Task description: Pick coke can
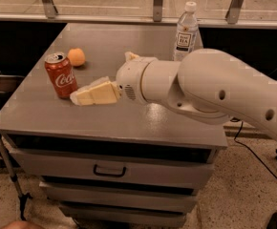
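the gripper (79, 98) hangs low over the table (47, 119), just beside the coke can (60, 75); it's open.

Coke can (60, 75): glossy red painted metal with a bright silver top. Gripper (78, 98), just right of the can and low over the cabinet top (43, 113): cream, matt, plastic-looking. Arm (210, 87): smooth off-white shell with a soft satin sheen. Cabinet top: grey, smooth, semi-matt, with a faint reflection beneath the arm. Drawer fronts (167, 173): grey, smooth, metal-looking, with a dark handle (109, 171). Water bottle (186, 32): clear shiny plastic, white cap, paper-like label. Orange fruit (76, 57): matt skin. Floor (243, 190): speckled, rough-looking.
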### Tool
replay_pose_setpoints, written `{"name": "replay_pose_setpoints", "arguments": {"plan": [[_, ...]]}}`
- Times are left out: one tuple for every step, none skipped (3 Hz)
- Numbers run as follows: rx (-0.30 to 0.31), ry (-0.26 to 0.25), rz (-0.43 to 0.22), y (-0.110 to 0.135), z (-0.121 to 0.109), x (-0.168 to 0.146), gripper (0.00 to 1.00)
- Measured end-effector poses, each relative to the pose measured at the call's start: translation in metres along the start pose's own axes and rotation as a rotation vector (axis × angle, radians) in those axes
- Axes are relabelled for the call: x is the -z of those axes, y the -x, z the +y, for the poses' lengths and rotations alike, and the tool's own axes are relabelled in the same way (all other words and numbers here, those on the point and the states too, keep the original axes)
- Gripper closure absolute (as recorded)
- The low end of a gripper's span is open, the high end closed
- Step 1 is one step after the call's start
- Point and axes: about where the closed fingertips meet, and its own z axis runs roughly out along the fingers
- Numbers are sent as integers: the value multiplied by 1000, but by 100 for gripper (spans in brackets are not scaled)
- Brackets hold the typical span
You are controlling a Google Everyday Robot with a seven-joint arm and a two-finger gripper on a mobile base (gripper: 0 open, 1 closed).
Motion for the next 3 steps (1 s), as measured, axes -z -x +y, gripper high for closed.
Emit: {"name": "replay_pose_setpoints", "arguments": {"plan": [[3, 33, -20, 3, 11, -32, 0], [-1, 63, -26, 0, 21, -60, 0], [-3, 74, -33, -2, 26, -84, 0]]}}
